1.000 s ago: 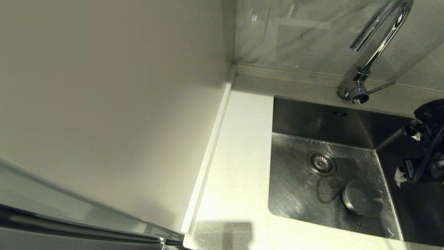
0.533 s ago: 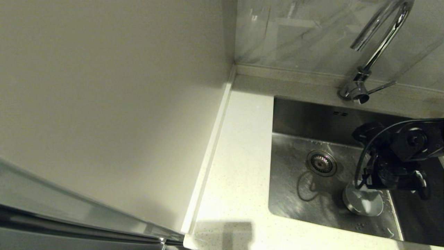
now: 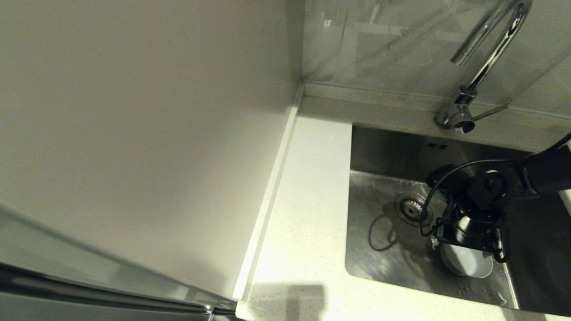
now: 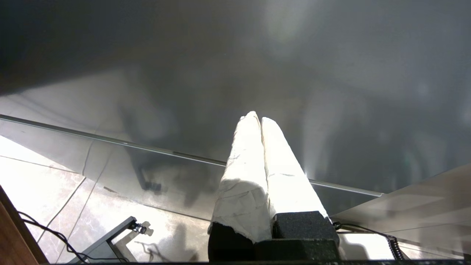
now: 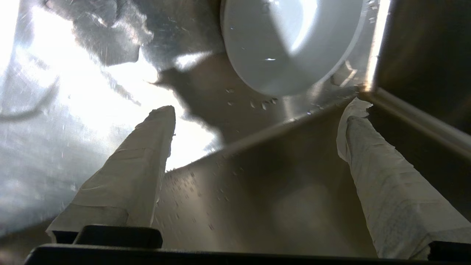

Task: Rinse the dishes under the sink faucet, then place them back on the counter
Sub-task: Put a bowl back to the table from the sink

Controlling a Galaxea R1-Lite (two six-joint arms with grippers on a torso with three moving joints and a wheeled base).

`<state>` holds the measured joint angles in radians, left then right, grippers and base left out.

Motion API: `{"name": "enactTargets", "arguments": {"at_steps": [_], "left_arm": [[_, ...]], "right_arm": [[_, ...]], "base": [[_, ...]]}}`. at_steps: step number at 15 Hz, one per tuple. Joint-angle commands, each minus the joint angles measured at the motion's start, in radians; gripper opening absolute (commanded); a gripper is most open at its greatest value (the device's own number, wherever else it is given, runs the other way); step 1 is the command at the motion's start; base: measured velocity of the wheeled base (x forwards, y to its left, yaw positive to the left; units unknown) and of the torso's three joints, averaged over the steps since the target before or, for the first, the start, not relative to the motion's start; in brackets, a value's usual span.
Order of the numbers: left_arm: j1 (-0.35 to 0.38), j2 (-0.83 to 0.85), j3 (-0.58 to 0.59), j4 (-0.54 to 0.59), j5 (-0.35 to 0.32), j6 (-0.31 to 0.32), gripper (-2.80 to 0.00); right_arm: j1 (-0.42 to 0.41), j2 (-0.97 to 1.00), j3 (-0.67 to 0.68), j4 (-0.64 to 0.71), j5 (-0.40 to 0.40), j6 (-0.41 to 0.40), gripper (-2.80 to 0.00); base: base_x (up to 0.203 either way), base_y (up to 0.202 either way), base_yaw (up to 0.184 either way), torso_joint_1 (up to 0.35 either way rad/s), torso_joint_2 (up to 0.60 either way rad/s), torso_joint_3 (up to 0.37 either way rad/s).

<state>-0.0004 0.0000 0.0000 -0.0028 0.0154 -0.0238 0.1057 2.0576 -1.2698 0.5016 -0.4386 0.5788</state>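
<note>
One pale bluish-white bowl (image 3: 470, 265) lies on the floor of the steel sink (image 3: 379, 240), near its front right corner; the right wrist view shows the bowl (image 5: 290, 44) beyond the fingertips. My right gripper (image 3: 466, 246) hangs just above the bowl's far edge and hides part of it. This gripper (image 5: 259, 108) is open, with its taped fingers (image 5: 147, 158) wide apart and nothing between them. No other bowl is in view. The chrome faucet (image 3: 488, 53) rises behind the sink. My left gripper (image 4: 258, 119) is shut and empty, parked low, away from the counter (image 3: 308, 214).
The round strainer drain (image 3: 413, 209) sits just left of my right wrist. Water drops (image 5: 257, 105) dot the sink floor. A cream wall panel (image 3: 142, 133) borders the counter on the left. The faucet lever (image 3: 490, 111) points right.
My right arm has swung in from the right edge, leftward across the sink, and now hangs over the bowl. The bowl has not moved.
</note>
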Motion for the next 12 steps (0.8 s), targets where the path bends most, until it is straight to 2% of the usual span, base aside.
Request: {"name": "enactTargets", "arguments": {"at_steps": [1, 9, 12], "left_arm": [[0.000, -0.003, 0.000, 0.000, 0.001, -0.001, -2.80], [0.000, -0.003, 0.000, 0.000, 0.000, -0.001, -2.80], [0.000, -0.003, 0.000, 0.000, 0.001, -0.001, -2.80]], "right_arm": [[0.000, 0.074, -0.021, -0.001, 0.000, 0.009, 0.00], [-0.018, 0.238, -0.228, 0.003, -0.004, 0.039, 0.00], [-0.053, 0.260, -0.237, 0.004, -0.009, 0.040, 0.00]], "base": [[0.000, 0.000, 0.000, 0.000, 0.00, 0.000], [0.000, 0.000, 0.000, 0.000, 0.00, 0.000], [0.000, 0.000, 0.000, 0.000, 0.00, 0.000]]}}
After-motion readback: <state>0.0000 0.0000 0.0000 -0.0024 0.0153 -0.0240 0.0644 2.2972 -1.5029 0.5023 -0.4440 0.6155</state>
